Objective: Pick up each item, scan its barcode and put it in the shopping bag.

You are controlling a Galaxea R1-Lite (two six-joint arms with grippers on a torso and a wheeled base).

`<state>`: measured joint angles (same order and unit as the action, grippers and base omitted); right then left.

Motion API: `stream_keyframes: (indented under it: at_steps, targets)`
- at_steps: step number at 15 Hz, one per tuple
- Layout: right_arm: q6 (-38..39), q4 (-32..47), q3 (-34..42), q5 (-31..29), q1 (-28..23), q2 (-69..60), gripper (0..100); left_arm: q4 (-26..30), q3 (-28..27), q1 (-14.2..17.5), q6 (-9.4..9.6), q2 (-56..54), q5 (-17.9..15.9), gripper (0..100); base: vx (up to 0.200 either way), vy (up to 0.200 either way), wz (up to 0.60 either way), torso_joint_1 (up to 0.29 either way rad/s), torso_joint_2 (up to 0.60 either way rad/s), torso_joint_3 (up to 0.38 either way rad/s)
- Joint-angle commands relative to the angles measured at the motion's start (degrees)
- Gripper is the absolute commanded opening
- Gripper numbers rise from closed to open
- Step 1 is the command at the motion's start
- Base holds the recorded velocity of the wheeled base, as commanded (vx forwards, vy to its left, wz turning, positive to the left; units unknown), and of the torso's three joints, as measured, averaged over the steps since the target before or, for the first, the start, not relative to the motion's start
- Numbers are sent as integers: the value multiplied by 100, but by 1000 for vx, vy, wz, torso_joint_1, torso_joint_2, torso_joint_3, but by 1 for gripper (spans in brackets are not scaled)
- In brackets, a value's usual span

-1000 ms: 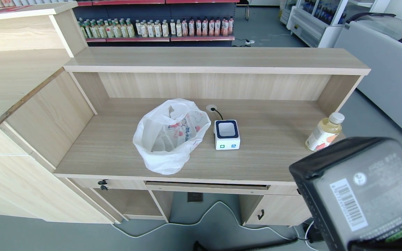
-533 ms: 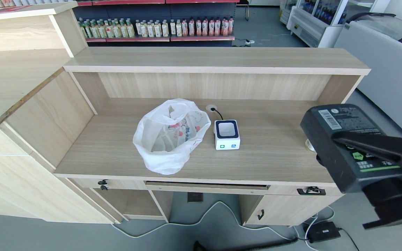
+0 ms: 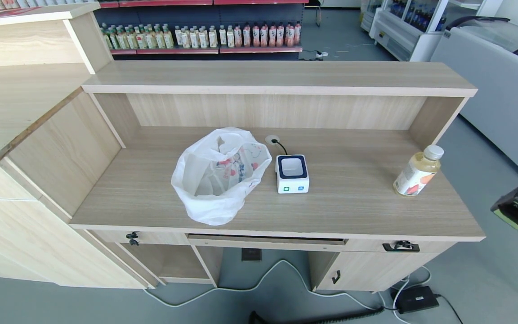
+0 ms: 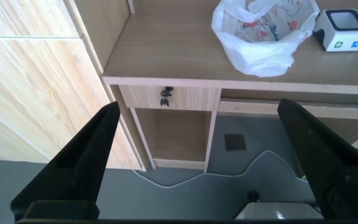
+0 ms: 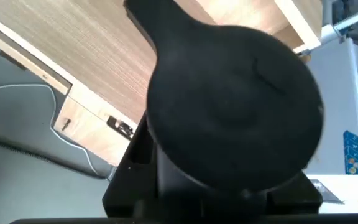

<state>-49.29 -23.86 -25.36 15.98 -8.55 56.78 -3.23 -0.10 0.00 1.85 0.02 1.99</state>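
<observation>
Bright, even daylight over counter [image 3: 349, 211]. Faint, soft shadows only, under bag [image 3: 216, 180] and beside bottle [image 3: 417, 173]. Pale glare on freezer [image 3: 506, 45] at far right. Wide-angle stretch toward head-view edges. In left wrist view, fingers [image 4: 79, 168] dark, silhouetted, soft-edged near lens. In right wrist view, black shape [image 5: 235, 118] close to lens, blurred, almost featureless, against well-lit wood.
</observation>
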Motion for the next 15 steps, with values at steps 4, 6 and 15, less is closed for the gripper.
stream_keyframes:
  at_steps: [4,6,15]
  targets:
    - [675,171,13,-368,-112,-317,0,-2,1,0,-1,-2,3,100,0,0,300,2,1,1]
    - [921,153,-48,-359,46,-273,0,-2,1,0,-1,-2,3,100,0,0,600,10,2,5]
    - [5781,-822,-2834,-508,600,3708,0,-2,1,0,-1,-2,3,100,0,0,267,1,1,2]
